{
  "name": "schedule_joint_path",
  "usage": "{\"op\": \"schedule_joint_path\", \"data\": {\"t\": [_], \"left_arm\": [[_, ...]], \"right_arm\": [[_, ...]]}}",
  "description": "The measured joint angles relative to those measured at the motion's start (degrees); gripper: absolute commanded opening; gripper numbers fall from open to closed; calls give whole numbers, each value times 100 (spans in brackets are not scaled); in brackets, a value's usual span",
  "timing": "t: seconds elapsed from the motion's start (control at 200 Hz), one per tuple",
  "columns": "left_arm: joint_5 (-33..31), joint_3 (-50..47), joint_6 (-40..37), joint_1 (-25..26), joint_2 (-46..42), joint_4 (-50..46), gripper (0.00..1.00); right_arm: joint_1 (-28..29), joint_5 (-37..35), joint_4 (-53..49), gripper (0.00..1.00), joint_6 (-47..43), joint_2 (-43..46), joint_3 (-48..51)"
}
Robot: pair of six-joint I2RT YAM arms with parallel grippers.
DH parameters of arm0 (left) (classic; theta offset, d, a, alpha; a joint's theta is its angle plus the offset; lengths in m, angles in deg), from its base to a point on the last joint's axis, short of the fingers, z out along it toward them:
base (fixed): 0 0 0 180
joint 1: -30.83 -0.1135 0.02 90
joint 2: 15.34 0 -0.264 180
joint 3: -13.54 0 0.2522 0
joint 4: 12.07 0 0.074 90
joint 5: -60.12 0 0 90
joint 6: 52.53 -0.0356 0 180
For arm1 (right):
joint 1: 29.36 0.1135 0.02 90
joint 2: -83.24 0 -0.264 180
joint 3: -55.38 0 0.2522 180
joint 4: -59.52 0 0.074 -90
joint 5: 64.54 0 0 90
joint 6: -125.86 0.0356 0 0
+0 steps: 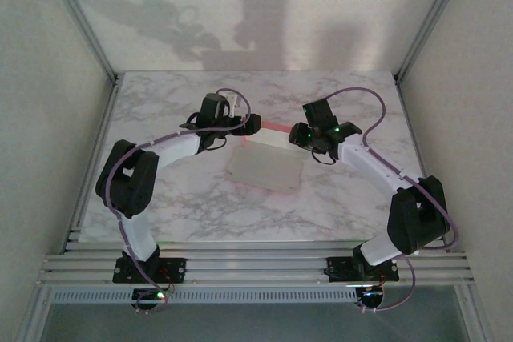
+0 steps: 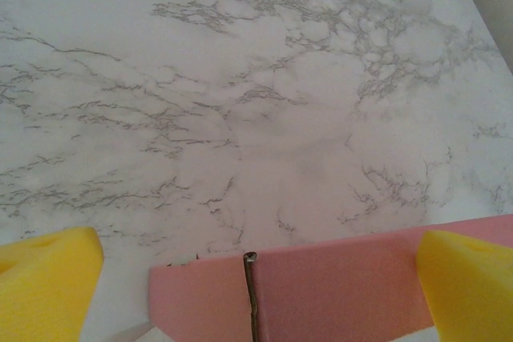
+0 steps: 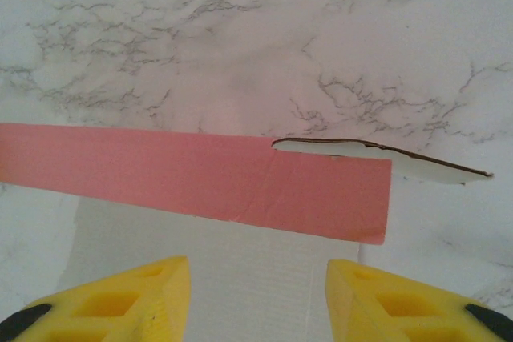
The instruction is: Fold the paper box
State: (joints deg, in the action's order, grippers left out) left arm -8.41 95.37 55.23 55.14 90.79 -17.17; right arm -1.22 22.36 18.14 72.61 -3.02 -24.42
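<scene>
Pink flap of paper box (image 1: 264, 170) raised on marble table (image 1: 160, 110); left claw (image 2: 256, 282) spread wide, right claw (image 3: 258, 298) parted, empty

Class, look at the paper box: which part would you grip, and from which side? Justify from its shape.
Probably the pink flap along the far edge, from above, straddling its thin free edge: it seems lifted. The white panel lies flat on the table, offering nothing to pinch.
</scene>
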Motion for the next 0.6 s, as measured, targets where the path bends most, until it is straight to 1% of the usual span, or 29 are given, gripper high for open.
{"op": "schedule_joint_path", "data": {"t": [0.12, 0.235, 0.465, 0.601], "left_arm": [[2, 46, 2, 0, 22, -42, 99], [9, 68, 2, 0, 48, -42, 99], [28, 83, 2, -4, 57, -44, 99], [44, 83, 2, -4, 57, -63, 99]], "right_arm": [[2, 319, 85, 48, -282, 0, -33], [-15, 479, 87, 48, -407, 35, -76], [-201, 275, -157, 45, -413, -15, -450], [-302, 190, -212, 45, -398, -146, -492]]}}
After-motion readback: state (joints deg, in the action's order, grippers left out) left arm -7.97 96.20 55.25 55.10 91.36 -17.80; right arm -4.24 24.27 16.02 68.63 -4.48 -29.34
